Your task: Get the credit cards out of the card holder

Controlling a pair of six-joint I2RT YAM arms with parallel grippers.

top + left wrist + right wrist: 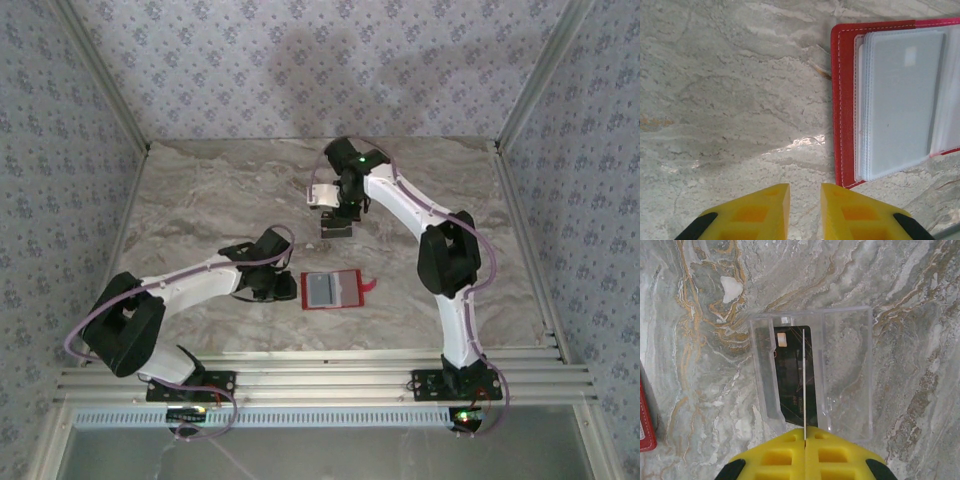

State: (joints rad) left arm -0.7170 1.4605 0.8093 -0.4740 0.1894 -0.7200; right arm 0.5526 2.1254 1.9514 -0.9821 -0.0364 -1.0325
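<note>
**Top view.** A veined grey marble-patterned tabletop [200,200] carries an open, flat red card holder [348,291] with clear plastic sleeves, lying toward the near middle. The left gripper [283,284] is just to its left.

**Left wrist view.** The left gripper's yellow fingers [771,206] are slightly parted with nothing between them.

**Right wrist view.** Farther back, the right gripper [804,432] is clamped on a thin credit card [804,380]. The card is seen edge-on as a white line above a shallow clear plastic tray [850,365]. A dark credit card [790,385] lies flat in that tray, apart from the holder.
</note>
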